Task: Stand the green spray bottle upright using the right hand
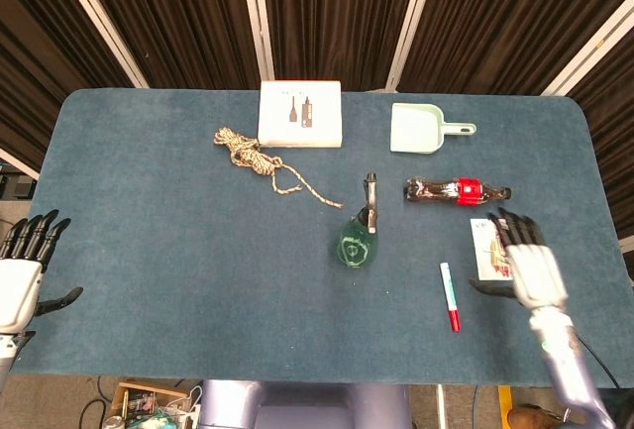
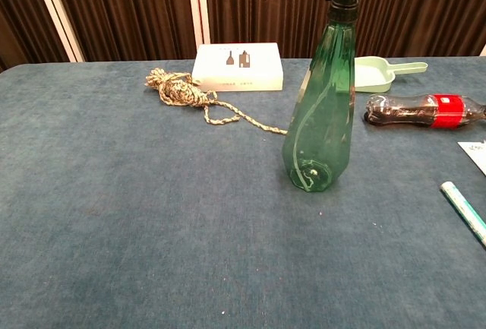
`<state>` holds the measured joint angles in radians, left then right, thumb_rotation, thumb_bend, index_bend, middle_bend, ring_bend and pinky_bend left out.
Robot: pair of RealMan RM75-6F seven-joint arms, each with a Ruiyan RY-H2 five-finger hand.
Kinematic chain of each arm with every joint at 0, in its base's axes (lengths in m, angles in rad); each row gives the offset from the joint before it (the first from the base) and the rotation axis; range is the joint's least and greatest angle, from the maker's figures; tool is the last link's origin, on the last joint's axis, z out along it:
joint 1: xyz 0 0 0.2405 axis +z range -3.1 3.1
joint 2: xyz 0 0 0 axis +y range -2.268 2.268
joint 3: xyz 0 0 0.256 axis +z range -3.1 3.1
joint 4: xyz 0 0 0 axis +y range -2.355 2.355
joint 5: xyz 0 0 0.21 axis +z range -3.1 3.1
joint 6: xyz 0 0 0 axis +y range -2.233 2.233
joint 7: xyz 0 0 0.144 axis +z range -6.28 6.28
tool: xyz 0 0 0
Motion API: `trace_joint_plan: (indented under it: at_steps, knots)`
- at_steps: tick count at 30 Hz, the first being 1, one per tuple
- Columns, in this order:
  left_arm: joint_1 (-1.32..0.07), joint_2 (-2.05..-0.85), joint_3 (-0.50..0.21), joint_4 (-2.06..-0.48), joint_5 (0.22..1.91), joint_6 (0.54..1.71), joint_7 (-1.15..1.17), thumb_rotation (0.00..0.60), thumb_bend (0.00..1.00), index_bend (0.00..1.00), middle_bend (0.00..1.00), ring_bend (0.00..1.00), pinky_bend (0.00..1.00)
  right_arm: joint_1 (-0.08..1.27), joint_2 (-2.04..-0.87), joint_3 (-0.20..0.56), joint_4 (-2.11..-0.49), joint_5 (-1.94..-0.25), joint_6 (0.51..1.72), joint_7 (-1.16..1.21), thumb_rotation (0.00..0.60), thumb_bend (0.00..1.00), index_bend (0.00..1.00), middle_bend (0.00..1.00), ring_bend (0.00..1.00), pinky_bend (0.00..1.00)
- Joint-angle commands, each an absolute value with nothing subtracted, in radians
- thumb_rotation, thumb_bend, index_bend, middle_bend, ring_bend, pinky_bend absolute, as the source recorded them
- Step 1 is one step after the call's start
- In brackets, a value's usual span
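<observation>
The green spray bottle [image 2: 320,109] stands upright on the blue table, its black nozzle at the top; in the head view the green spray bottle [image 1: 357,238] is near the table's middle. My right hand [image 1: 525,265] is far off to the right near the front edge, fingers spread, holding nothing, partly over a printed card [image 1: 487,241]. It does not show in the chest view. My left hand [image 1: 22,268] hangs open beyond the table's left front corner.
A cola bottle [image 2: 421,110] lies on its side right of the spray bottle. A marker pen [image 1: 449,295] lies near my right hand. A coiled rope [image 2: 186,93], a white box [image 2: 237,66] and a pale green scoop [image 2: 376,72] sit toward the back.
</observation>
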<state>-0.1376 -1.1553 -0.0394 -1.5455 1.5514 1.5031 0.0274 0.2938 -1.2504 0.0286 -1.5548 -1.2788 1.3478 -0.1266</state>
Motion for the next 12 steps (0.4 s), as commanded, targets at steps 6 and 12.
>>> trace_joint_plan:
  at_steps: [6,12]
  knots:
    - [-0.136,-1.171,-0.035,-1.553,1.559,1.507,0.066,0.6,0.04,0.05,0.0,0.0,0.0,0.147,-1.208,0.019,-1.584,-1.178,1.521,-0.238,0.6,0.14,0.0,0.0,0.0,0.0]
    - [-0.138,-1.178,-0.031,-1.552,1.567,1.503,0.082,0.6,0.04,0.05,0.0,0.0,0.0,0.137,-1.192,0.025,-1.595,-1.193,1.51,-0.223,0.6,0.14,0.0,0.0,0.0,0.0]
